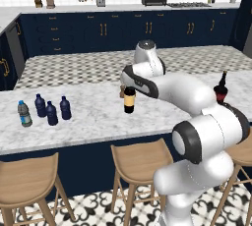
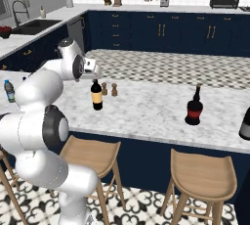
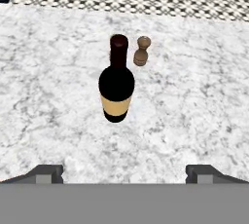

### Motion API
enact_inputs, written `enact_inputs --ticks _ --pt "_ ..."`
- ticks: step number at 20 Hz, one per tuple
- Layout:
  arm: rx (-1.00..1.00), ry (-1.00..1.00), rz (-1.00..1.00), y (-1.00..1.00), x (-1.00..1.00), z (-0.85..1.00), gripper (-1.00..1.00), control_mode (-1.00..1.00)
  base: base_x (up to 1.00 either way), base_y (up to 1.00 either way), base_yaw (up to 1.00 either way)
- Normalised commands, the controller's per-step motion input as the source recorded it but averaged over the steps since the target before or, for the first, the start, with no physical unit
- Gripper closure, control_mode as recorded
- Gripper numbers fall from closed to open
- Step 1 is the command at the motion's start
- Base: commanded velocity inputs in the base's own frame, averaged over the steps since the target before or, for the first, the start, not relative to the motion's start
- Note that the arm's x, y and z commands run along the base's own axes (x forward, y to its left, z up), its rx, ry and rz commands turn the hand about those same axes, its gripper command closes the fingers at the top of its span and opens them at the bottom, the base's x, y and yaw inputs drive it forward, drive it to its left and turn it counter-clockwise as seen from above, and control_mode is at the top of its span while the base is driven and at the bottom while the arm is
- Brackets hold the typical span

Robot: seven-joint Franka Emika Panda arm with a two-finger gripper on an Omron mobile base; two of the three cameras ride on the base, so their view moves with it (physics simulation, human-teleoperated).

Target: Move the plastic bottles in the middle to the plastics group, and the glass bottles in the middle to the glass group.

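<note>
Wine bottle [image 3: 116, 86] upright on marble counter [image 3: 194, 111], ahead of my gripper [image 3: 124, 174], brown shaker [image 3: 142, 50] just behind it. My jaws spread wide, holding nothing. Should descend centred, clamp body above label, avoid shaker. Stools below counter, dark-blue cabinets beyond.

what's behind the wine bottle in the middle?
Just behind the wine bottle, apart from it, stands a small brown shaker on the marble counter. The right base view shows two shakers there; in the hand view the bottle likely covers the second.
</note>
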Motion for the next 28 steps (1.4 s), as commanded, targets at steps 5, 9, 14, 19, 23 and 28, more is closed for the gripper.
enact_inputs --ticks 5,9,14,19,23,28 --pt "0.00 0.01 0.10 0.00 0.60 -0.19 -1.00 -1.00 0.00 0.00 0.00" --pt "0.00 0.04 0.08 0.00 0.56 -0.28 -1.00 -1.00 0.00 0.00 0.00" --pt "0.00 0.04 0.07 0.00 0.21 -0.42 -1.00 -1.00 0.00 0.00 0.00" --pt "0.00 0.05 0.06 0.00 0.20 -0.39 -1.00 -1.00 0.00 0.00 0.00" --pt "0.00 0.00 0.02 0.00 0.38 -0.14 -1.00 -1.00 0.00 0.00 0.00" --pt "0.00 0.00 0.01 0.01 0.30 -0.18 -1.00 -1.00 0.00 0.00 0.00"
